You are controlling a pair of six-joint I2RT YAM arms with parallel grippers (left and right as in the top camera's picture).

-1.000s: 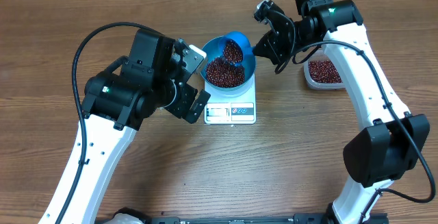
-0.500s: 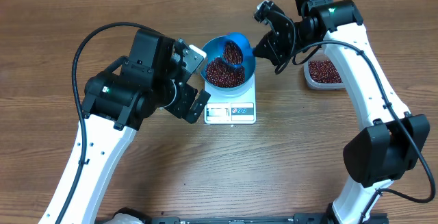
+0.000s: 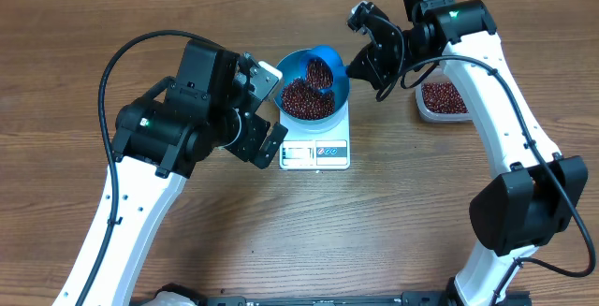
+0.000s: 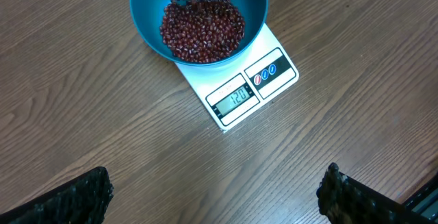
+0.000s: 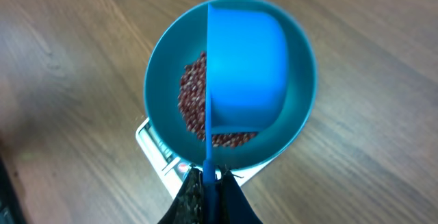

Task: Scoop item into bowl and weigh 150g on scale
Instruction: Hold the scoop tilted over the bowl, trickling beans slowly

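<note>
nothing seems to have shifted over the last second: both arms hang where they were, so the pour looks paused or very slow. the right claw [image 5: 209, 195] is pressed together on the thin handle of the blue scoop [image 5: 246, 66], which is tipped over the blue bowl [image 4: 147, 11], with some beans [image 4: 202, 31] visible in it from above. the bowl sits on the white scale [image 4: 287, 73] on the tabletop [image 3: 374, 231], with a dark heap of beans already inside. the left claw [image 4: 217, 193] is spread wide and holds nothing, hovering just beside the scale. the display [image 4: 236, 98] appears to read 120, so i'd judge the target is not yet met. more beans wait in the clear tub [image 3: 442, 98] by the right arm.
</note>
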